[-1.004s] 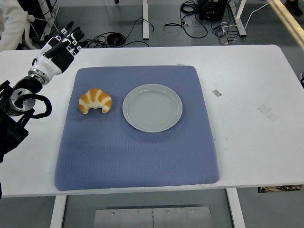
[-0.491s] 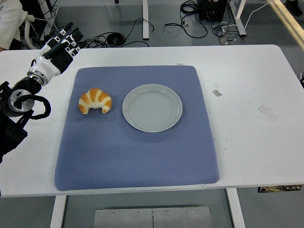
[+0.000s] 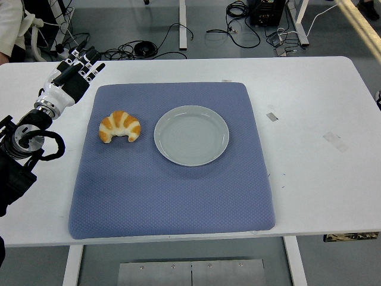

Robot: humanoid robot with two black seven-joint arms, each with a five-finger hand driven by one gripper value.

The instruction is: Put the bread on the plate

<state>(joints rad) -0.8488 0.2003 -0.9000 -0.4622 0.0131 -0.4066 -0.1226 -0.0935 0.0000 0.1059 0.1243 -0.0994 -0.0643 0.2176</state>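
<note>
A golden croissant lies on the blue mat, just left of an empty pale grey plate at the mat's middle. My left hand is over the white table beyond the mat's far left corner, up and left of the croissant. Its fingers are stretched out and hold nothing. The right arm is not in view.
The white table carries the mat and a few small tape marks on its right side. A person's sleeve shows at the top left. Cables lie on the floor beyond the table.
My left hand has shifted slightly down and toward the mat's corner. The person's sleeve at the top left has drawn back. The croissant and plate have not moved.
</note>
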